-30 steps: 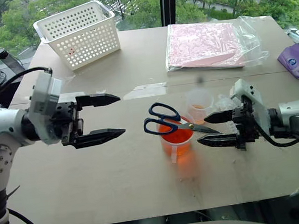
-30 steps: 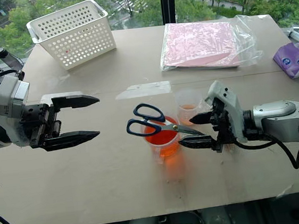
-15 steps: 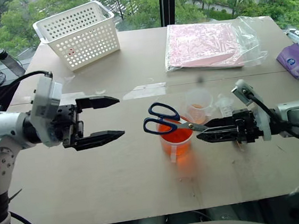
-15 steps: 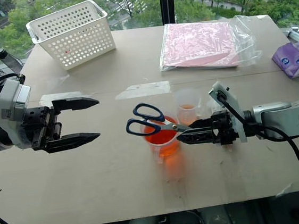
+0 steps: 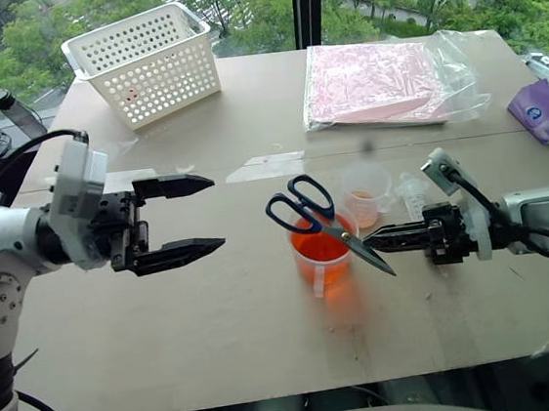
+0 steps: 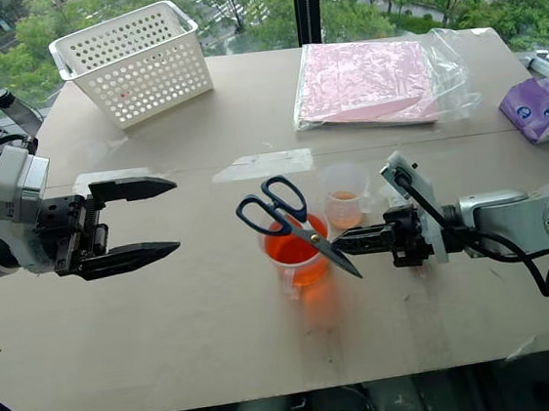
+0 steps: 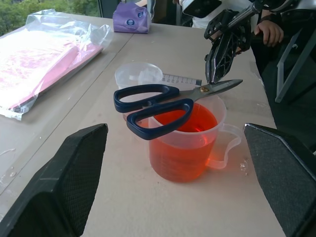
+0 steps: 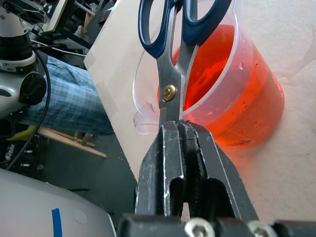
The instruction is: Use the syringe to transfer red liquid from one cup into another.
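Observation:
A handled beaker (image 5: 324,257) of red liquid (image 7: 183,123) stands mid-table, with blue-handled scissors (image 5: 323,220) lying across its rim. Just behind it is the smaller clear cup (image 5: 366,192), faintly orange at the base. The syringe (image 7: 180,79) lies flat on the table just right of that cup. My right gripper (image 5: 368,245) is shut, its tips against the scissor blades (image 8: 169,101) near the pivot; the blade tip pokes out beyond them. I cannot tell whether the blade is pinched. My left gripper (image 5: 216,212) hangs open to the left of the beaker, well apart from it.
A white perforated basket (image 5: 146,62) stands at the far left. Pink sheets in a clear bag (image 5: 379,82) lie far right, with a purple pack (image 5: 547,108) beside them. A person's hand (image 7: 269,32) shows beyond the right gripper.
My right gripper closed from open to shut and rolled at the wrist. The scissors swung on the beaker rim, handles toward the far side, blade tip toward the near edge. The left gripper stayed put.

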Motion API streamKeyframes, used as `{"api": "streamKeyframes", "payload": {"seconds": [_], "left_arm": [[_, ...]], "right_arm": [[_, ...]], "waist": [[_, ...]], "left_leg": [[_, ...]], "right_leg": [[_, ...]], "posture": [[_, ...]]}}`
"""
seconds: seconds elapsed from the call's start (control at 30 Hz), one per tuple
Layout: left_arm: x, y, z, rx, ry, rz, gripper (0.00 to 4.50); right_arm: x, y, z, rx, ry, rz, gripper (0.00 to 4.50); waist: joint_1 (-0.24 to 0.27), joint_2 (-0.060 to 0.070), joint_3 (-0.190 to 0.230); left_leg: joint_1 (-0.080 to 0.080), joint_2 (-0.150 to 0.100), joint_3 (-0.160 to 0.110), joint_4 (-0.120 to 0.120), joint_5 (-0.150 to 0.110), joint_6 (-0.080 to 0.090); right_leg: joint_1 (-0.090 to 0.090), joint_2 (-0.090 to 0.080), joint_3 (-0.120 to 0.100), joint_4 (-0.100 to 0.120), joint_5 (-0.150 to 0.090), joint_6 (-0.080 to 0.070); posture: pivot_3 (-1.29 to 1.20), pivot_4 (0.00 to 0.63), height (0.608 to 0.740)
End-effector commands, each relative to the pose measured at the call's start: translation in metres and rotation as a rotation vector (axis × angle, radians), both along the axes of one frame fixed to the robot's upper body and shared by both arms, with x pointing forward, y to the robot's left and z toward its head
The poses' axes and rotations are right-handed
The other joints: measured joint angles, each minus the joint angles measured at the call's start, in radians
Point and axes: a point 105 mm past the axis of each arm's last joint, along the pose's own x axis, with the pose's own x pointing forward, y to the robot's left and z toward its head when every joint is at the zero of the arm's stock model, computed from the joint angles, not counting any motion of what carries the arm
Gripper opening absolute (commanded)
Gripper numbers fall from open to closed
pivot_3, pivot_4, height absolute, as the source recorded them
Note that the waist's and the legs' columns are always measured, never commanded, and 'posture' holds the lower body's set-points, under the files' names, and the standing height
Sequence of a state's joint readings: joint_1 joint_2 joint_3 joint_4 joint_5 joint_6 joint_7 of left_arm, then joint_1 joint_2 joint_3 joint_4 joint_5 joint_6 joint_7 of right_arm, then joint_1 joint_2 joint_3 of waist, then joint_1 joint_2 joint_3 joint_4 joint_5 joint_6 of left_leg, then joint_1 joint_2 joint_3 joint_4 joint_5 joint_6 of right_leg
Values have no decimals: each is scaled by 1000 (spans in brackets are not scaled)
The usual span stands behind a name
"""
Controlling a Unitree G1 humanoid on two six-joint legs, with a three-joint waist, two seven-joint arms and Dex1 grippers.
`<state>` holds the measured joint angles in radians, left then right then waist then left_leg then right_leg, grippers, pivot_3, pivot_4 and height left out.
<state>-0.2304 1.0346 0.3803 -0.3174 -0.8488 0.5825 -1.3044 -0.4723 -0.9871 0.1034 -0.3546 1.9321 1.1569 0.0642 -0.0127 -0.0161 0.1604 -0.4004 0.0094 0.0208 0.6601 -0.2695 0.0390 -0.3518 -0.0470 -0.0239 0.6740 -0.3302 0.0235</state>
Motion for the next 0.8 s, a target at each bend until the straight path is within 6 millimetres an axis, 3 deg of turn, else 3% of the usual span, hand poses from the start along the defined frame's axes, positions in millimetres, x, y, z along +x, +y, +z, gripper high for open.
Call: {"api": "streamKeyframes", "payload": {"seconds": [0.03, 0.13, 0.23, 0.3, 0.43, 0.8], "left_arm": [[0, 0, 5, 2, -34, -9, 4500], [1, 0, 4, 4, -37, -5, 4500], [2, 0, 3, 4, -34, -6, 4500], [2, 0, 3, 4, -32, -7, 4500], [3, 0, 2, 5, -34, -1, 4500], [4, -1, 4, -2, -41, -4, 4500]], "right_arm": [[-2, 0, 5, 14, -14, -12, 69], [-3, 0, 6, 26, -10, -8, 69], [-3, -1, 3, 9, -11, -12, 808], [-2, 0, 5, 28, -5, -10, 1699], [-2, 4, 10, 83, -1, 10, 1699], [-20, 16, -2, 45, 48, 125, 1699]], "waist": [[0, 0, 0], [0, 0, 0], [0, 0, 0], [0, 0, 0], [0, 0, 0], [0, 0, 0]], "left_leg": [[0, 0, 0, 0, 0, 0], [0, 0, 0, 0, 0, 0], [0, 0, 0, 0, 0, 0], [0, 0, 0, 0, 0, 0], [0, 0, 0, 0, 0, 0], [0, 0, 0, 0, 0, 1]], "right_leg": [[0, 0, 0, 0, 0, 0], [0, 0, 0, 0, 0, 0], [0, 0, 0, 0, 0, 0], [0, 0, 0, 0, 0, 0], [0, 0, 0, 0, 0, 0], [0, 0, 0, 0, 0, 0]], "posture": [[0, 150, 740], [0, 150, 740], [0, 150, 740], [0, 150, 740], [0, 150, 740], [0, 150, 740]]}}
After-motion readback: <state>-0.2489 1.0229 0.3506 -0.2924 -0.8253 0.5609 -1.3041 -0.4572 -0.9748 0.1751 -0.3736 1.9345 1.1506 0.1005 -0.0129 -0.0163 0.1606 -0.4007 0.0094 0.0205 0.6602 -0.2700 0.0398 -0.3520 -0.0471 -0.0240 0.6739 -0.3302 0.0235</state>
